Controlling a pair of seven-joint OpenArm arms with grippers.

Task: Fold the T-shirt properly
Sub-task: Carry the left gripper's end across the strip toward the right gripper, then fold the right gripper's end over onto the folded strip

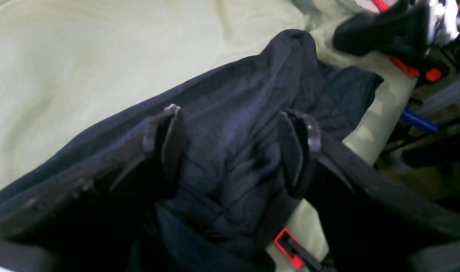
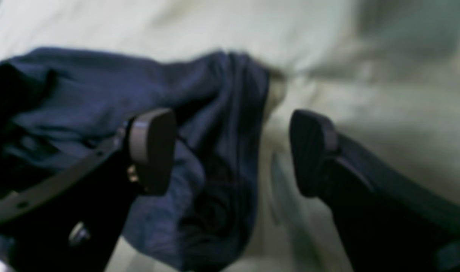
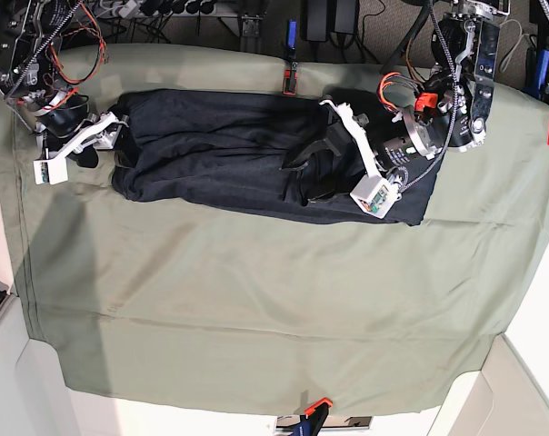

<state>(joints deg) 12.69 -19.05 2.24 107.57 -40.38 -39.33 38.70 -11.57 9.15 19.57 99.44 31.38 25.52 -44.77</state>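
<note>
Both arms reach low over the T-shirt — left gripper above its middle, right gripper at its edge, the left's jaws part open and the right's spread wide, holding nothing.

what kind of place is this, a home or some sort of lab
Most likely a robotics lab bench, not a home. An olive-green cloth is clamped over the table with red clips, loose wiring and electronics line the back edge, and two arms work a dark T-shirt.
</note>
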